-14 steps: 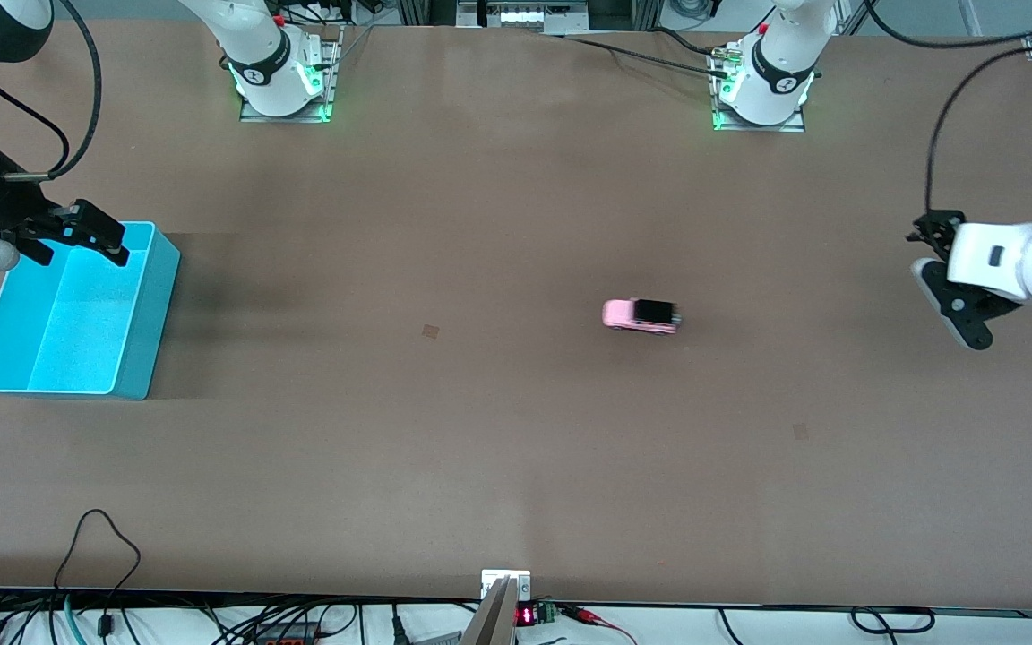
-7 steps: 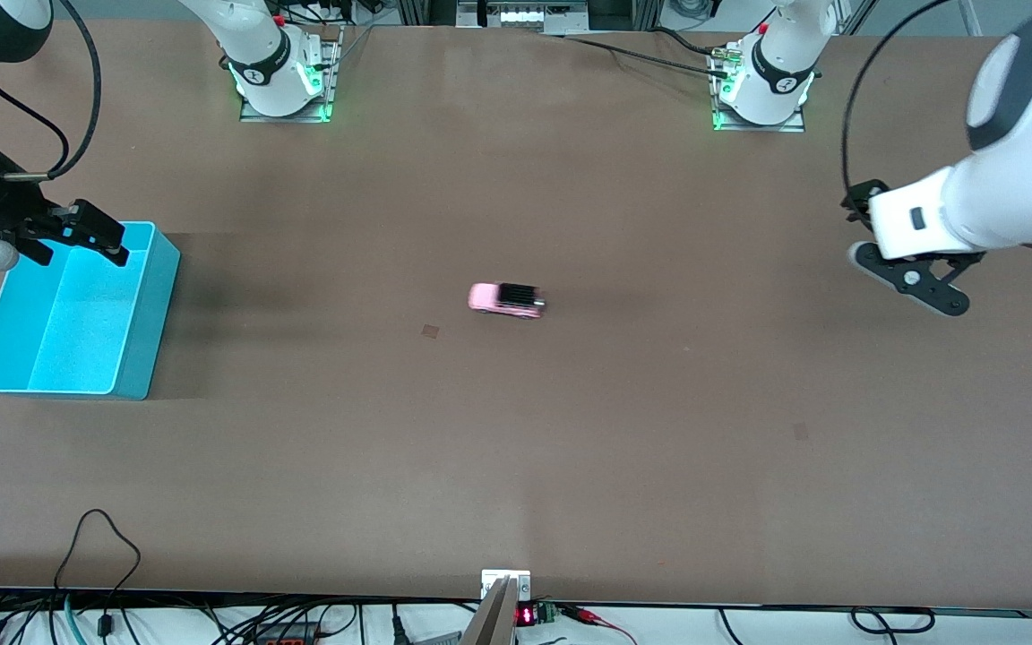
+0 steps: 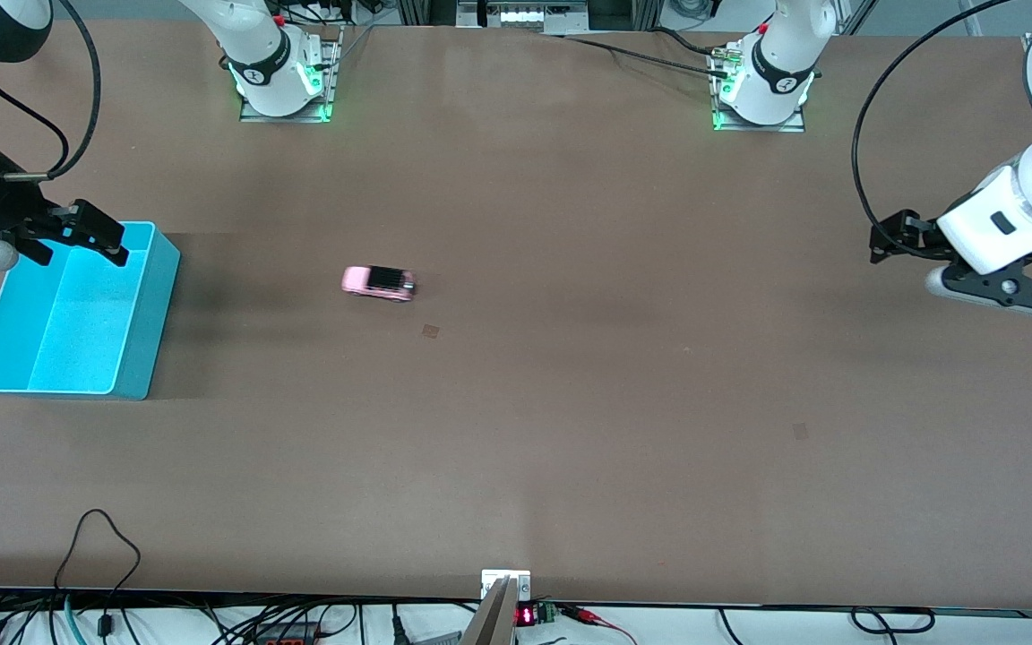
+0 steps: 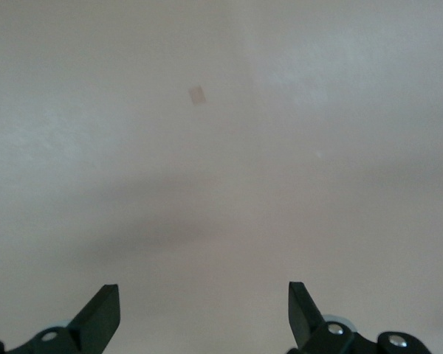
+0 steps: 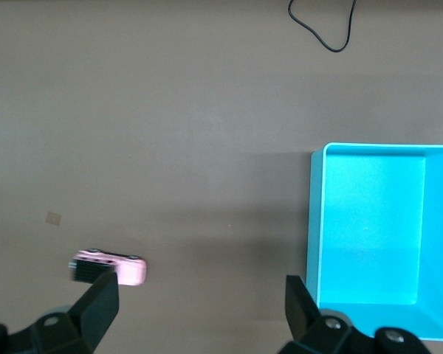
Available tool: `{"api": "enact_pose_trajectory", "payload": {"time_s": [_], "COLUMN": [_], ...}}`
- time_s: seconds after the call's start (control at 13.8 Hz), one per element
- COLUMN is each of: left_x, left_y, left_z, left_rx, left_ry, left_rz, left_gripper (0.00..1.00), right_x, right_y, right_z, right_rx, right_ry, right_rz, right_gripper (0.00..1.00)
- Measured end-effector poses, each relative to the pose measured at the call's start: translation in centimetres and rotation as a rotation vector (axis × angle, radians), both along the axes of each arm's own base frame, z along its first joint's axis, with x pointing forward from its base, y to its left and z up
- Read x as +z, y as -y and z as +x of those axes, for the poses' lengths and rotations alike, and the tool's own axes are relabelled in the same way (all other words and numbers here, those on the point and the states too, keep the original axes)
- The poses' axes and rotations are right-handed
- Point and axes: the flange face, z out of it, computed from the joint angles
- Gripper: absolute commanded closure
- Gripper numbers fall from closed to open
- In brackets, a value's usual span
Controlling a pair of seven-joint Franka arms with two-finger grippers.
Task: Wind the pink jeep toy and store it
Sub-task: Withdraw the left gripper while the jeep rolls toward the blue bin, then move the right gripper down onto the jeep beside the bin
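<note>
The pink jeep toy (image 3: 378,283), light pink with a black roof, stands on the brown table between the table's middle and the cyan bin (image 3: 135,354). It also shows in the right wrist view (image 5: 111,268), with the bin (image 5: 314,221) beside it. My right gripper (image 3: 81,244) is open and empty, up over the bin's rim at the right arm's end. My left gripper (image 3: 991,282) hangs open and empty over bare table at the left arm's end, far from the jeep. The left wrist view shows only table between its open fingers (image 4: 100,313).
The cyan bin is empty inside. A small darker patch (image 3: 430,331) marks the table near the jeep, another patch (image 3: 800,431) lies toward the left arm's end. Cables run along the table edge nearest the front camera (image 3: 104,537).
The jeep has rolled across the table from the left arm's side toward the cyan bin. The left arm has swung up and back toward its end. The right gripper has not moved.
</note>
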Motion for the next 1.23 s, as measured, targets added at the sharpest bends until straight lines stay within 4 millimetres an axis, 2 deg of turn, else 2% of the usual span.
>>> {"api": "enact_pose_trajectory", "payload": {"time_s": [0.22,0.43,0.72,1.23], "left_x": [0.2,0.1,1.0,0.6], "left_y": [-0.4,-0.7,-2.2,-2.4], "left_z": [-0.1,-2.1,-4.5,-4.9], "left_rx": [0.047,0.058,0.082,0.085], "left_ry": [0.048,0.045,0.067,0.059], "left_rz": [0.015,0.021,0.021,0.021], "left_gripper": [0.00,0.00,0.00,0.00], "right_x": [0.0,0.0,0.0,-0.7], "right_y": [0.0,0.0,0.0,-0.3], "right_z": [0.0,0.0,0.0,0.2], "right_rx": [0.000,0.000,0.000,0.029], "right_ry": [0.000,0.000,0.000,-0.019], "right_rz": [0.000,0.000,0.000,-0.002], "right_gripper": [0.00,0.00,0.00,0.00]}}
